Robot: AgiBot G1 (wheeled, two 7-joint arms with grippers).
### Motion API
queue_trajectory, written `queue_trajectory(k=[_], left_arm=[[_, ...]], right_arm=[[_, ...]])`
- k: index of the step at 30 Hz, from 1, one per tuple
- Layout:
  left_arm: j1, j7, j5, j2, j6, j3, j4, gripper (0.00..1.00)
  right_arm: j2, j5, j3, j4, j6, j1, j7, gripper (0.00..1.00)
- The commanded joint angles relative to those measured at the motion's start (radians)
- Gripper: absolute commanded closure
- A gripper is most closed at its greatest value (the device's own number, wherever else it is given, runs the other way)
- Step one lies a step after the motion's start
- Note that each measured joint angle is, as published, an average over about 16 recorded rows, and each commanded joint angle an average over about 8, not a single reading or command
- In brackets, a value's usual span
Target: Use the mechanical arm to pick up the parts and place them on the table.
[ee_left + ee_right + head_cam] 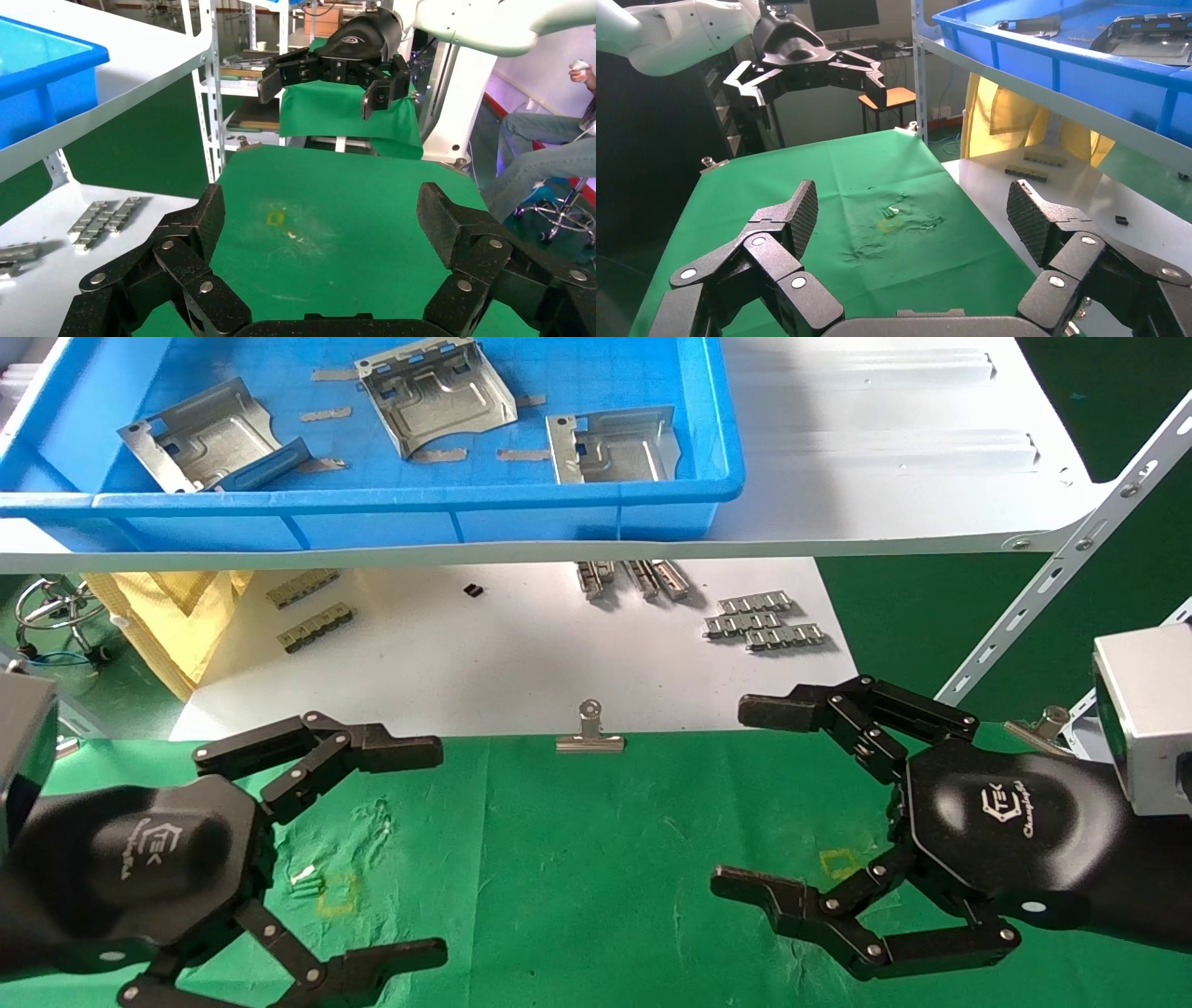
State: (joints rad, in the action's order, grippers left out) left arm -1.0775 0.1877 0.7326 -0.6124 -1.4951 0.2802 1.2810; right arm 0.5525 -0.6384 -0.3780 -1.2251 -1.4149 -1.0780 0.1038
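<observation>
The green surface (596, 859) lies beneath both sets of fingers, bare between them apart from faint yellow square marks, one close under the left fingers and one just beside the right. Beyond the fingertips a white sheet (521, 654) adjoins the green cloth, and above that a white shelf (885, 477) carries a blue bin (419, 514). The left mechanical arm (414, 850) hovers over the near left part of the surface with its fingers (391, 752) spread wide and released, gripping nothing. The right mechanical arm (759, 798) hovers opposite it, its fingers (782, 710) likewise spread apart and empty. The two face each other across the cloth, well apart. The parts sit far past both sets of fingertips, inside the blue bin: one plate (209, 435) toward the left arm's side, one (438, 393) in the middle, and one (610, 447) toward the right arm's side, none touching another. Small ridged metal strips (764, 621) lie on the white sheet ahead of the right fingers, and a silver binder clip (589, 730) grips the cloth edge midway between the two arms.
</observation>
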Motion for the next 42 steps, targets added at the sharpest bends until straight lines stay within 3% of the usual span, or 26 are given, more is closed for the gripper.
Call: queue_trajectory(k=[1,4,12,42], left_arm=[[0.0,0.0,0.0,0.0,0.0,0.0,0.0,0.0],[0.0,0.0,0.0,0.0,0.0,0.0,0.0,0.0],[0.0,0.0,0.0,0.0,0.0,0.0,0.0,0.0],[0.0,0.0,0.0,0.0,0.0,0.0,0.0,0.0]], right_arm=[[0.0,0.0,0.0,0.0,0.0,0.0,0.0,0.0],[0.0,0.0,0.0,0.0,0.0,0.0,0.0,0.02],[0.0,0.0,0.0,0.0,0.0,0.0,0.0,0.98],[0.0,0.0,0.0,0.0,0.0,0.0,0.0,1.0]])
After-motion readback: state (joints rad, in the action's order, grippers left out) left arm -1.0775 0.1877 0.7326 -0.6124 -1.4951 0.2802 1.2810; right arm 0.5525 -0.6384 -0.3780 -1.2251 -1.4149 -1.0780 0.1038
